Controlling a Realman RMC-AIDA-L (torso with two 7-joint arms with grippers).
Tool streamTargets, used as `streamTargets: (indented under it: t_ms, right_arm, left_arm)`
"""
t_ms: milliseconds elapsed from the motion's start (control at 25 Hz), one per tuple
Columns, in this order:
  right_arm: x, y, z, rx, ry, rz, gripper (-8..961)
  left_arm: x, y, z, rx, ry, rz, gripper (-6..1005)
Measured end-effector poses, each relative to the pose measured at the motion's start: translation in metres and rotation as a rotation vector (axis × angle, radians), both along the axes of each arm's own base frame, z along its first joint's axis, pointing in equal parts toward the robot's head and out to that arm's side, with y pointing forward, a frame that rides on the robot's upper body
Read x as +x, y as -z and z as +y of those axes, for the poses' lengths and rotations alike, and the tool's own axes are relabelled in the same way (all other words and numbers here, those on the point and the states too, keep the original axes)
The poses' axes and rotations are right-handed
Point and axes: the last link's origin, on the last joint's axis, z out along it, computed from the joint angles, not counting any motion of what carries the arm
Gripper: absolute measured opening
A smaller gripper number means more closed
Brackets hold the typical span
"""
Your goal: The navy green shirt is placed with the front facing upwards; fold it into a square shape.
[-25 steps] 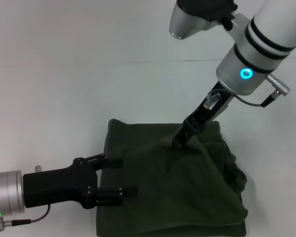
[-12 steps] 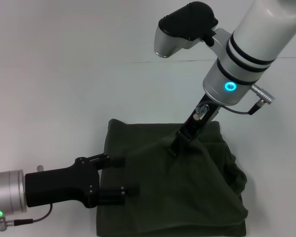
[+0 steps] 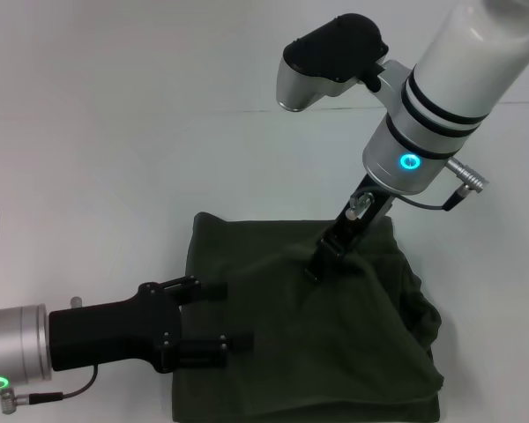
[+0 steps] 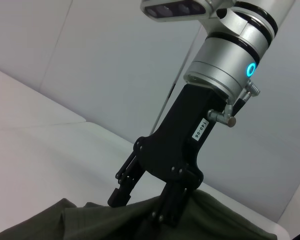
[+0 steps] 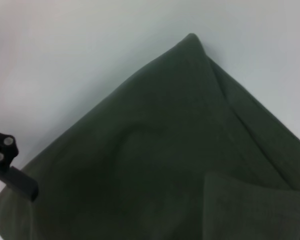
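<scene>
— Where's the navy green shirt [image 3: 309, 335]?

— It lies on the white table [image 3: 115, 159] directly in front of me, already gathered into a rough dark square, with loose layers bunched along its right edge. No lettering is showing.

— What is your right gripper [image 3: 320, 262] doing?

— It's angled down onto the upper middle of the cloth. I judge it's pinning or pinching a fold there, but I cannot tell whether its fingers grip any fabric.

— And the left gripper [image 3: 219, 317]?

— It hovers low over the shirt's left edge, fingers spread apart and grasping nothing. I judge it's waiting above that side while the right side gets tidied.
</scene>
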Motion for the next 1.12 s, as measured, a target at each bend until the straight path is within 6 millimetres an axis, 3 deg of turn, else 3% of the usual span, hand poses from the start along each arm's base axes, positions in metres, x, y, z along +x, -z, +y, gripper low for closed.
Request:
streamTargets:
  t_ms: [240,880,1120]
  right_arm:
    - [0.0022,0.0,-0.0014,-0.006,-0.012,-0.025,844]
    - [-0.0034,-0.0008,-0.0009,-0.001,-0.046,-0.035,135]
    - [-0.0021,-0.0049,-0.0015,0.016,-0.029,-0.023,22]
  left_arm:
    - [0.0,0.0009,-0.0006,-0.004,-0.002,-0.002,925]
    - [0.0001,0.0027,-0.0019,-0.008,-0.002,-0.008,922]
    - [0.0,0.0025,-0.0017,-0.005,-0.001,-0.009,920]
